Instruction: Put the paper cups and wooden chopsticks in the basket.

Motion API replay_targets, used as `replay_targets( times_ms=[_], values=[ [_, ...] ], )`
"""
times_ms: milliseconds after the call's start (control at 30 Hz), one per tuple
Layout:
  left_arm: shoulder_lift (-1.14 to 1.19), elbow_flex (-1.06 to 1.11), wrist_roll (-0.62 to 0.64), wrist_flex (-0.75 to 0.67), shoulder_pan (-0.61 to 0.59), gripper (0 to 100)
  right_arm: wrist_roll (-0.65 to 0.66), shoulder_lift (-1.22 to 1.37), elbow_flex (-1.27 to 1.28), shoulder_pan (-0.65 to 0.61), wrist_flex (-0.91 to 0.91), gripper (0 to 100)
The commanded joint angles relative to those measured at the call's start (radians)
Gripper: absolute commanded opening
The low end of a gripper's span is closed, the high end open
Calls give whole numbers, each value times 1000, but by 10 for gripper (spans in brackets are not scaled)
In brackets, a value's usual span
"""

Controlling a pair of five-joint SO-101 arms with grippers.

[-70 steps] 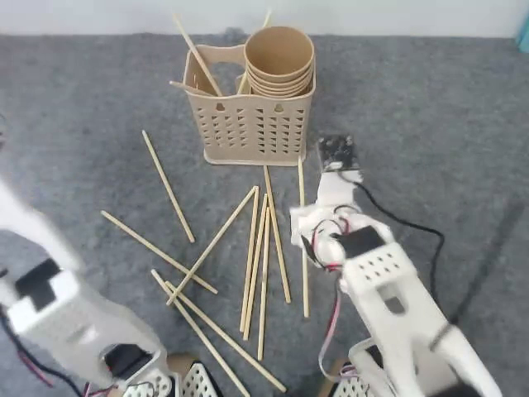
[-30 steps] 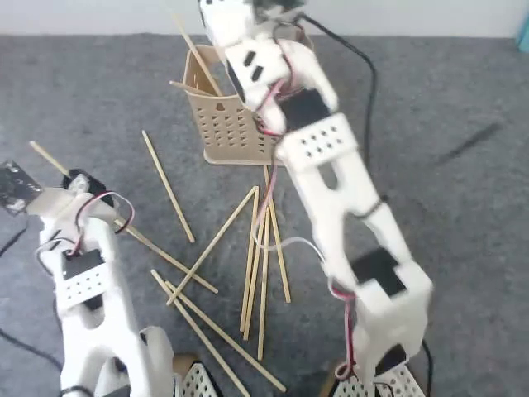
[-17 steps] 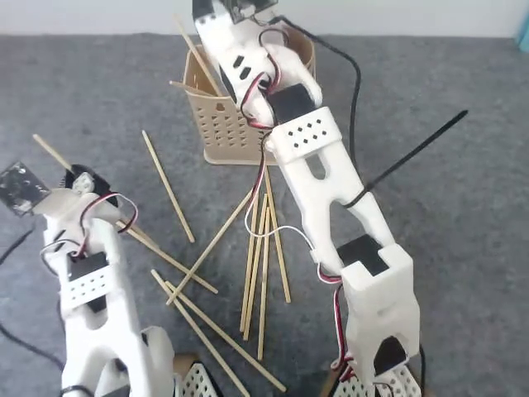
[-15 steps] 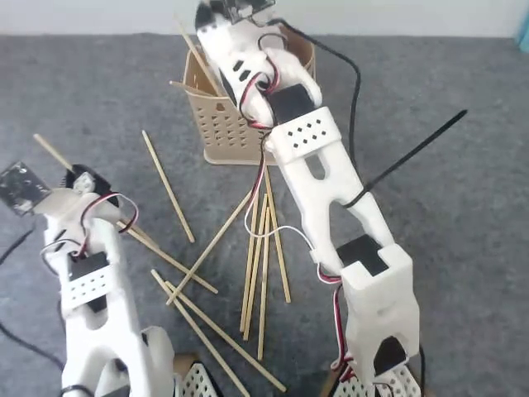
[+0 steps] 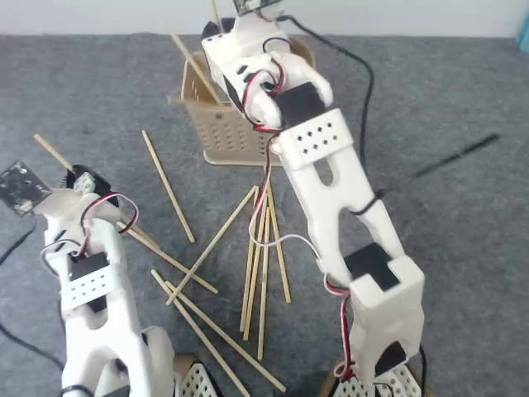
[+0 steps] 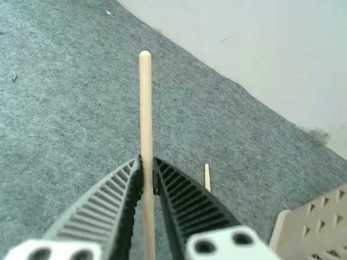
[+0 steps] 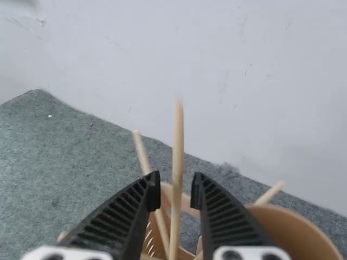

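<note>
As I watch from the remote station, the stock runs as follows.

Item: grey carpet (image 5: pixel 446 99), covering the table.

Item: right arm (image 5: pixel 331 182), stretched up the middle to the basket. My right gripper (image 7: pixel 174 183) hangs over the basket, jaws parted, with an upright chopstick (image 7: pixel 177 141) standing in the gap, space on either side.

Item: left arm (image 5: pixel 87 273), at the near left. My left gripper (image 6: pixel 146 162) is clamped on a second chopstick (image 6: pixel 145 108), which sticks out past the jaw tips; from above this stick (image 5: pixel 48 149) points away toward the far left, well apart from the basket.

Item: basket (image 5: pixel 216 132), tan, perforated, upright at the far middle.

Item: paper cups (image 7: pixel 303 233), nested, inside the basket.

Item: leaning sticks (image 5: pixel 192 62), inside the basket beside the cups.

Item: loose chopsticks (image 5: pixel 264 248), a bundle lying on the carpet just in front of the basket; one single stick (image 5: pixel 168 186) lies to their left, and a crossed pair (image 5: pixel 207 322) lies nearer the arm bases.
</note>
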Motion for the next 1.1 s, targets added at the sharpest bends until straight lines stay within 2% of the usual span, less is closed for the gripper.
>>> replay_targets(
  times_ms=[0, 133, 467, 600, 733, 767, 900, 1067],
  values=[
    [-44, -5, -8, -21, 3, 11, -12, -128, -43, -7, 7, 126],
    [-44, -5, -8, -21, 3, 11, -12, -177, -43, 5, 13, 4],
    [-44, -1, -8, -21, 3, 11, -18, -372, -43, 8, 325, 128],
    [-44, -4, -8, -12, 3, 11, -18, -503, -41, 8, 550, 100],
    [-44, -30, -8, 44, 2, 11, -18, -582, -37, 8, 935, 10],
    [-44, -35, -6, 52, 2, 11, -17, -591, -17, 10, 961, 2],
    [-52, -36, -5, 51, 2, 11, -18, -673, 310, 150, 940, 6],
    [-54, -65, -6, 49, -6, 11, -11, -766, 786, 220, 869, 6]
  ],
)
